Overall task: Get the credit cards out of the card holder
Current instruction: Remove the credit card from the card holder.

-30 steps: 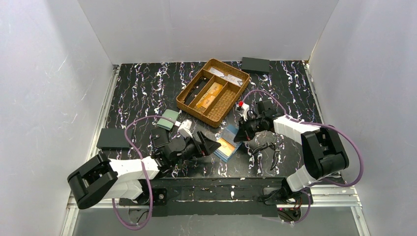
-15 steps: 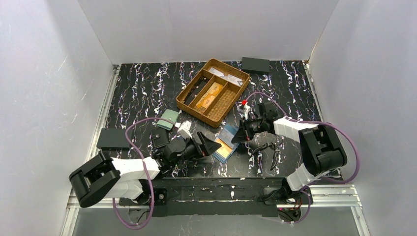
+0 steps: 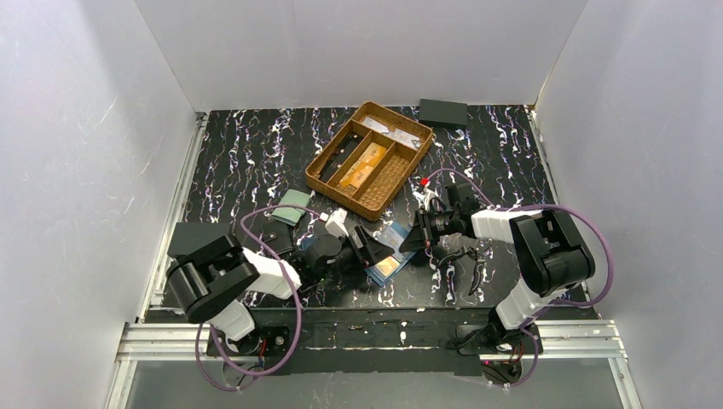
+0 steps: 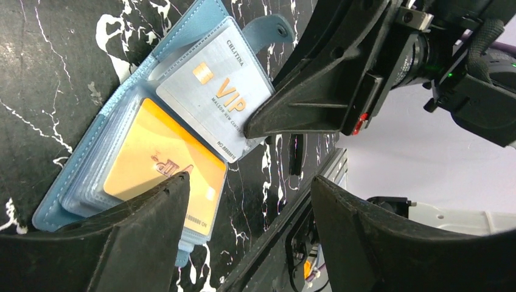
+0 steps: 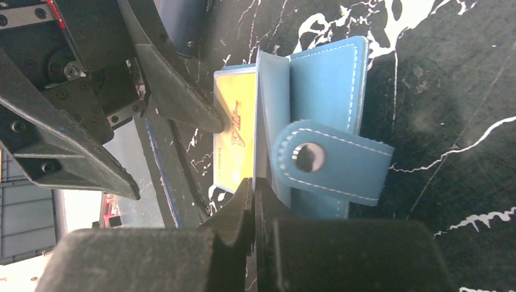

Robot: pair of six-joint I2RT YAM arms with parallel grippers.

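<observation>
Shows holder (image 3: 396,234) spread open on table (image 3: 247,153), near the front edge, right between the two grippers. Has orange card (image 4: 158,164) on top of one half's sleeve stack. Keeps VIP card (image 4: 216,97) inside a clear sleeve (image 5: 263,109) on the other half. Shows snap tab (image 5: 331,161) folded across the blue cover.

Finds left gripper (image 4: 249,182) released, jaws wide apart. Puts one fingertip (image 4: 173,188) above the orange card's face near its edge, the other fingertip off the holder, over bare table.

Finds right gripper (image 5: 254,182) clenched, tips pressed together on the edge of the clear sleeve. Looks like a pinch: sleeve stands up from the holder in the right wrist view. Can't tell if the VIP card is caught too.

Places basket (image 3: 311,179) just behind the holder, with more cards (image 3: 362,166) in a middle compartment. Places green wallet (image 3: 296,204) left of the basket's near corner, just behind the left arm. Adds black box (image 3: 443,112) at the far edge, just beside the basket.
</observation>
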